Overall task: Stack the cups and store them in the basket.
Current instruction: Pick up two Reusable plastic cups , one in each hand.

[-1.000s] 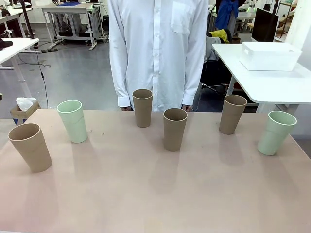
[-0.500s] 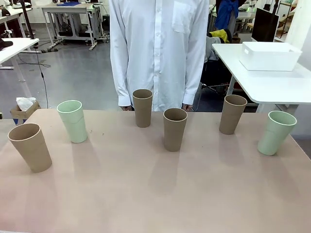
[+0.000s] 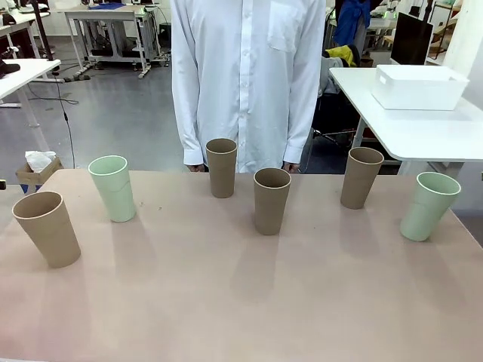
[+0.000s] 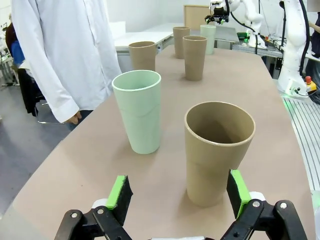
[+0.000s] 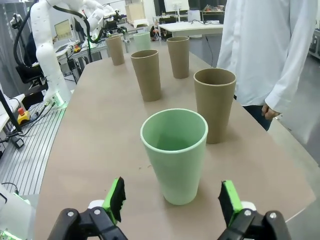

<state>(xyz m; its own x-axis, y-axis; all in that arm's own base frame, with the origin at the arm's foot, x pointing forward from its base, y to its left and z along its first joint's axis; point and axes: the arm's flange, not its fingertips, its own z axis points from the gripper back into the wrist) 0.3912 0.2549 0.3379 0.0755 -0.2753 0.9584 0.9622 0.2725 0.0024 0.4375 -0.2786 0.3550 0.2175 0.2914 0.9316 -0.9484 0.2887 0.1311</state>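
End effectors [image 4: 178, 192] [image 5: 172, 199] wide apart (both empty)

You have four matte brown-tan cups [image 3: 271, 200] and two pale mint-green cups [image 3: 113, 188] on a dusty-pink table [image 3: 241, 302]. Your basket [image 3: 419, 94] is plain white, like the person's shirt [image 3: 245, 75]. The finger pads [image 4: 118, 192] are bright green.

Reference point: pinkish-beige work table [image 3: 226, 302]. Beyond its far edge, smooth grey floor [image 3: 121, 121], evenly lit. Off its far-left corner, an open cardboard box [image 3: 34, 175] on the floor, with a dark cable [image 3: 66, 113] hanging nearby. Further left, a white table [image 3: 23, 72]. Behind that, a metal-legged workbench [image 3: 113, 15]. To its far right, a second white table [image 3: 423, 136], with a black monitor [image 3: 411, 38] behind.
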